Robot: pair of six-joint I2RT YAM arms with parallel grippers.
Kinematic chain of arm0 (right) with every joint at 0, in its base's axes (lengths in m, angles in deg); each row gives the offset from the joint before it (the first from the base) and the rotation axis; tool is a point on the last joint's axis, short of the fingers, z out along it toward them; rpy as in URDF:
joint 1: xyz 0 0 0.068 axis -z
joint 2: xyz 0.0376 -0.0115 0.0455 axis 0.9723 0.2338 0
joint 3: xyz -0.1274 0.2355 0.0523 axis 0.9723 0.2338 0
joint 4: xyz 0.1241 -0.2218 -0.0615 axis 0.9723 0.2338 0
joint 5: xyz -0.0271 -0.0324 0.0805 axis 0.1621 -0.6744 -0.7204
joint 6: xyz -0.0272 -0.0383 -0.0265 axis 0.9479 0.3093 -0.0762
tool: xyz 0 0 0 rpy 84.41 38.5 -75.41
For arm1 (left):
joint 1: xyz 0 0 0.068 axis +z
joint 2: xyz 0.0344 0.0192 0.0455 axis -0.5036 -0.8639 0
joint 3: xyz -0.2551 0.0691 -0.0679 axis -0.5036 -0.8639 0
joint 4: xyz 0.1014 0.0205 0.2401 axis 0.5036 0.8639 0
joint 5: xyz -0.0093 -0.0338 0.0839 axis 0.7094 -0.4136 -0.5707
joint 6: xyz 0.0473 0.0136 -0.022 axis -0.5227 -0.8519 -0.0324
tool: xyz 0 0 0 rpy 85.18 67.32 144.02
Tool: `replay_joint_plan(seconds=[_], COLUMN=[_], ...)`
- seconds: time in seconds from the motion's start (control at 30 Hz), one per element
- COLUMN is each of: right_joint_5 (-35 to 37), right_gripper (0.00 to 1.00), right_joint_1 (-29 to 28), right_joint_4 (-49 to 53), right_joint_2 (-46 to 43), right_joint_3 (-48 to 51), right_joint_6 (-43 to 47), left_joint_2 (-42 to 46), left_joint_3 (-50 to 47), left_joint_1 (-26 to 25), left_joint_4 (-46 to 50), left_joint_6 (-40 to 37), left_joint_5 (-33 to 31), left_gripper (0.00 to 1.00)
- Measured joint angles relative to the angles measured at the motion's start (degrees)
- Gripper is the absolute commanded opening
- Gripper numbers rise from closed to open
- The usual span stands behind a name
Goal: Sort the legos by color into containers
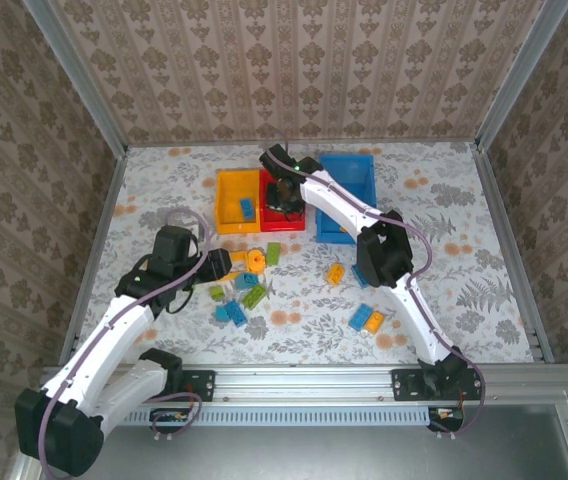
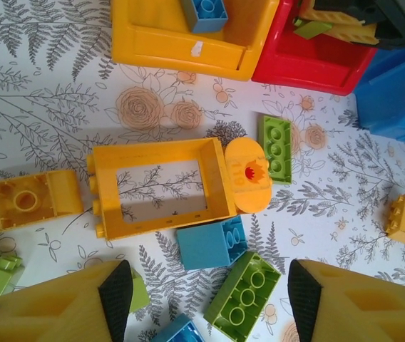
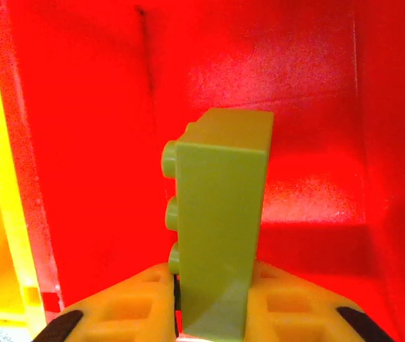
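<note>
Patterned wallpaper walls close in a table (image 1: 464, 290) covered in a fern-and-flower print. At its far middle 3 bins stand side by side: a yellow-orange bin (image 1: 220, 200), a red bin (image 1: 267, 218) and a larger blue bin (image 1: 349, 185). The right arm (image 1: 339, 205) lies across the blue bin's near right corner and covers much of the red bin.

1 blue brick (image 2: 204, 13) lies inside the yellow-orange bin. Loose pieces are scattered on the near half of the table. From the left wrist they include an orange-yellow open frame (image 2: 156, 153), a round orange piece (image 2: 249, 182) touching its end, a green flat brick (image 2: 276, 148) just beside that, a blue block (image 2: 211, 242) against the frame's near edge, and an upturned green brick (image 2: 242, 296).

The left gripper (image 2: 209, 303) hovers over this cluster with its jaws spread wide and nothing gripped.

The right gripper (image 3: 213, 313) is down inside the red bin. A lime green brick (image 3: 220, 221) stands on end between its fingers, studs facing left. A thin dark line shows on the left side, so I cannot tell whether the grip is firm.
</note>
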Motion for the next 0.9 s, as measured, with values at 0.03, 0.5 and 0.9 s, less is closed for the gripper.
replay_joint_plan(seconds=[0.03,0.5,0.9], right_joint_5=[-0.11,0.09,2.25], right_gripper=[0.33,0.42,0.47], right_joint_1=[0.04,-0.81,-5.81], right_joint_4=[0.66,4.0,-22.53], right_joint_2=[0.28,0.26,-40.48], right_joint_3=[-0.63,-1.88,48.35], right_joint_6=[0.39,2.69,11.8], left_joint_2=[0.0,-0.9,-7.8], left_joint_3=[0.0,0.02,0.22], left_joint_1=[0.13,0.59,-9.01], left_joint_4=[0.24,1.49,2.58], left_joint_6=[0.15,-0.5,-10.34], left_joint_5=[0.02,1.01,4.31], left_gripper=[0.62,0.52,0.57])
